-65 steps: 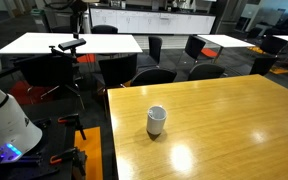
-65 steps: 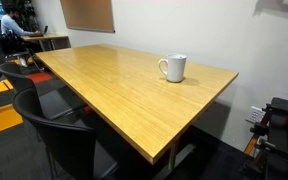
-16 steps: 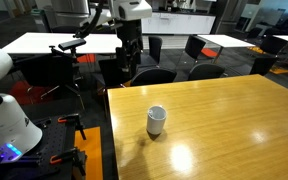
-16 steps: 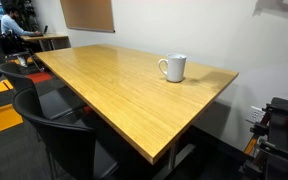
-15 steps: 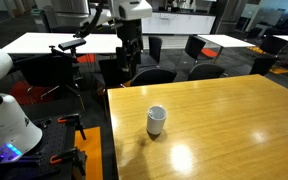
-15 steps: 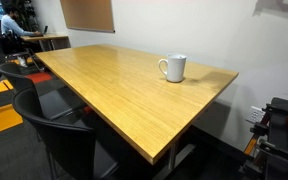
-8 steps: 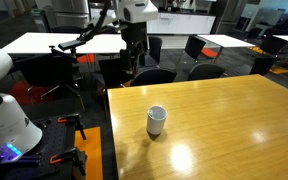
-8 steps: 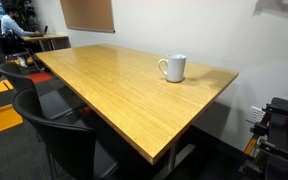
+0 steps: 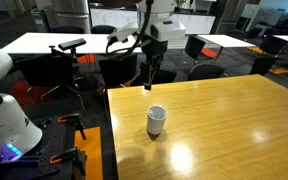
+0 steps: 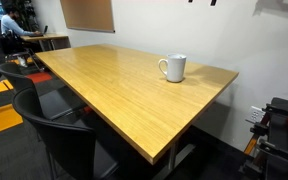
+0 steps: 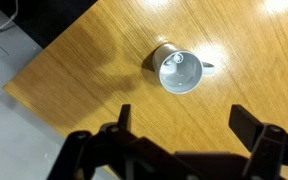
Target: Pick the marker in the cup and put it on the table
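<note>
The white-grey cup (image 9: 156,120) stands on the yellowish wooden table (image 9: 234,130) near its left end. It shows with a side handle in an exterior view (image 10: 172,68) and from above in the wrist view (image 11: 178,70). A white marker stands inside the cup. My gripper (image 9: 150,82) hangs open and empty above the table's far edge, behind and above the cup. In the wrist view the gripper (image 11: 187,122) has its two dark fingers (image 11: 252,125) spread wide, with the cup beyond them. Its tips just enter an exterior view's top edge (image 10: 202,2).
Black chairs (image 9: 154,76) stand along the table's far side, and more at its near corner (image 10: 59,140). White-topped tables (image 9: 69,43) and a tripod (image 9: 72,50) stand behind. The white robot base (image 9: 4,110) is at the left. The table edge (image 11: 54,100) lies close to the cup.
The arm has swung from behind the table towards the right and forward, so the gripper now hangs over the table's far edge near the cup. The cup has not moved.
</note>
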